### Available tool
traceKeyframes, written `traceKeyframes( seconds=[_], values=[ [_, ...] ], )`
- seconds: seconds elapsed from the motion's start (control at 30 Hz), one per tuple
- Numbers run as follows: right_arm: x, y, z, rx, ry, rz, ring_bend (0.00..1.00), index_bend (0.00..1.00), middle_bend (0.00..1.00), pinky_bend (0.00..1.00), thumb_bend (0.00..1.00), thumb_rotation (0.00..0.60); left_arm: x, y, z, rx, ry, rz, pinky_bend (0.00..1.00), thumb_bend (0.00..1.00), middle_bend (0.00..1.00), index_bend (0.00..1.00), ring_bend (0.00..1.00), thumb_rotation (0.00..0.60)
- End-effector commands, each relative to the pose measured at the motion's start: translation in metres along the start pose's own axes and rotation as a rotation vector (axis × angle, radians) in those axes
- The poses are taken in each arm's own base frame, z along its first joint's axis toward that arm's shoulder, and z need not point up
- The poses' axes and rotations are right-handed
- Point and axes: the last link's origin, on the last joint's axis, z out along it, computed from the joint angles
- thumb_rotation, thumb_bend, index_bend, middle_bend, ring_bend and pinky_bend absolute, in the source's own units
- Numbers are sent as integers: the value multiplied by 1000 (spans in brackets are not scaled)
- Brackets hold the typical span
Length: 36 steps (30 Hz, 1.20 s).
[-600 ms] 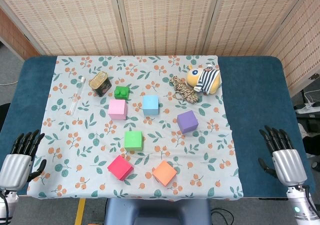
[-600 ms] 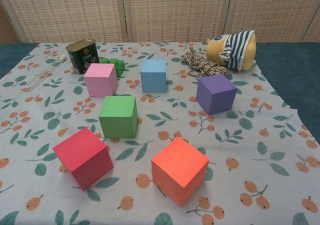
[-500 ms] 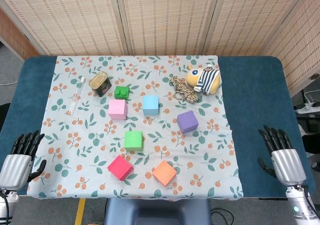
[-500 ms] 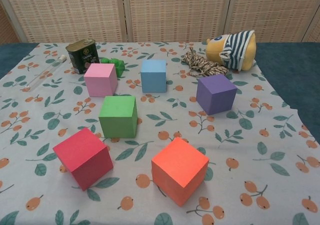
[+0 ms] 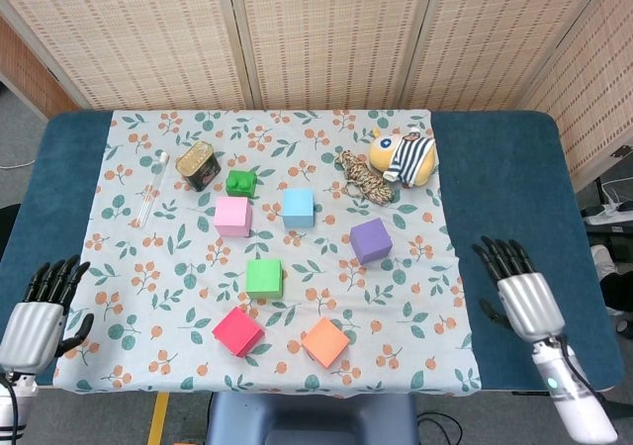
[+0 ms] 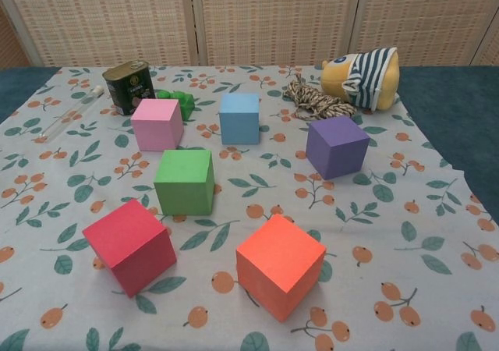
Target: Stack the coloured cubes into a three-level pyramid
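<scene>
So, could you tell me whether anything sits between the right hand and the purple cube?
Nothing visible does. The right hand hovers open over the bare blue table edge, and only flat floral cloth lies between it and the purple cube. The rope and plush toy lie farther back, off that line.

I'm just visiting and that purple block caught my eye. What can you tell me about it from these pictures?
The purple block is a plain cube with a matte, foam-like look and sharp edges. It sits flat on the flowered cloth, turned a little askew to the table edge, on the right side of the group of blocks. Nothing touches it or rests on it. The rope bundle lies just behind it, the light blue block to its left. Neither hand is near; the right hand hovers off past the cloth's edge.
</scene>
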Motion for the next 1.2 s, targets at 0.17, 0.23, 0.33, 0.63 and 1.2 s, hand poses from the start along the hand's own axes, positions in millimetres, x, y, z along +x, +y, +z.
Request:
traceKeyframes(
  seconds=[0.17, 0.23, 0.33, 0.63, 1.2],
  values=[
    [14, -81, 123, 148, -129, -126, 0, 0, 0, 0, 229, 600, 0, -3, 2, 17, -3, 7, 44, 416, 0, 0, 0, 600],
    [12, -94, 141, 143, -145, -156, 0, 0, 0, 0, 229, 600, 0, -5, 2, 26, -3, 10, 44, 417, 0, 0, 0, 600],
    [7, -108, 158, 122, -175, -182, 0, 0, 0, 0, 229, 600, 1, -7, 3, 39, -1, 10, 44, 417, 0, 0, 0, 600],
    [-6, -124, 179, 65, -273, -170, 0, 0, 0, 0, 229, 600, 0, -10, 4, 51, -14, 11, 43, 417, 0, 0, 0, 600],
    [-22, -137, 196, 10, -295, -133, 113, 551, 300, 122, 229, 600, 1, -10, 3, 55, -19, 17, 43, 418, 0, 0, 0, 600]
  ],
)
